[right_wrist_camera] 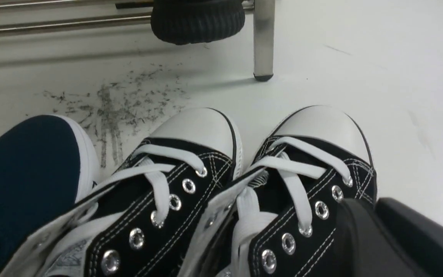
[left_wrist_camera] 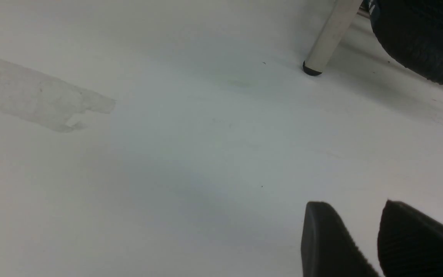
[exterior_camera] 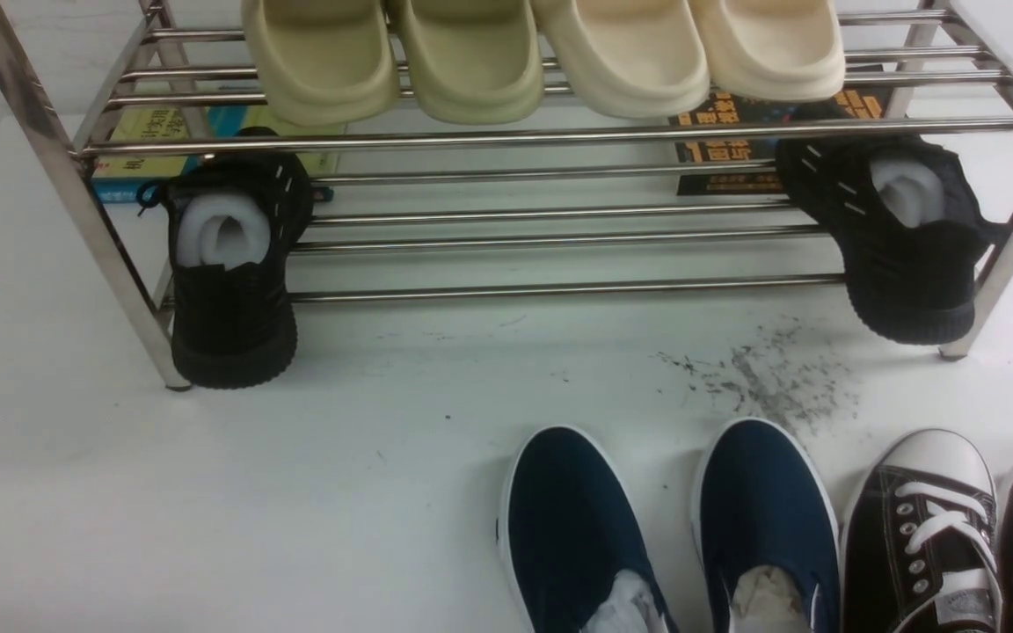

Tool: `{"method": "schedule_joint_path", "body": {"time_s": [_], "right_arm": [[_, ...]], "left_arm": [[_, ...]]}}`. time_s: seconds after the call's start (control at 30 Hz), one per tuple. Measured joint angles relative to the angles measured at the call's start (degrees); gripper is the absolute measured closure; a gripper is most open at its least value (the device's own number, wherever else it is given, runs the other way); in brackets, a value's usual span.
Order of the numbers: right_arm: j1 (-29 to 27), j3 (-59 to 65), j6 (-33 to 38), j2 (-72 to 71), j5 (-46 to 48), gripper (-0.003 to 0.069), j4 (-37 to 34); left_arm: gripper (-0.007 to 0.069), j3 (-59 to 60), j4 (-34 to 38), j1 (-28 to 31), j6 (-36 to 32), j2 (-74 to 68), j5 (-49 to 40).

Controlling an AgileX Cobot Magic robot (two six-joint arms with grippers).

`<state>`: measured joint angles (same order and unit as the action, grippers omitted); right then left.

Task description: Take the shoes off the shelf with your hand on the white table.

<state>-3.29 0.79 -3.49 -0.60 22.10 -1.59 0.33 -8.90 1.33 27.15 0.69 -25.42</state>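
Nearest you, at five o'clock in the front view, the black canvas lace-up sneakers (exterior_camera: 920,536) stand side by side on the white table (exterior_camera: 295,492), already off the chrome shoe rack (exterior_camera: 559,136). The navy slip-ons (exterior_camera: 568,527) sit just beside them at six. The right gripper (right_wrist_camera: 371,209) rests against the outer sneaker's eyelet side, its jaws nearly shut. The left gripper (left_wrist_camera: 356,209) hangs over bare table, jaws apart and empty. Expect the sneakers to be light, with soft, yielding canvas and a firm rubber sole, so the heel collar is likely the best hold. Farther off, at twelve, the rack holds black knit sneakers (exterior_camera: 229,299).
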Motion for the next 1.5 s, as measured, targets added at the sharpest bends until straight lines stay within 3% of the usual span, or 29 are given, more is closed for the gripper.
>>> {"method": "schedule_joint_path", "body": {"time_s": [0.23, 1.5], "right_arm": [[3.45, 0.03, 0.06, 0.0, 0.22, 0.0566, 1.59], [3.45, 0.03, 0.0, 0.0, 0.27, 0.0538, 1.59]], "left_arm": [[0.0385, 0.0, 0.0, 0.0, 0.0, 0.0, 0.0], [0.0385, 0.0, 0.0, 0.0, 0.0, 0.0, 0.0]]}}
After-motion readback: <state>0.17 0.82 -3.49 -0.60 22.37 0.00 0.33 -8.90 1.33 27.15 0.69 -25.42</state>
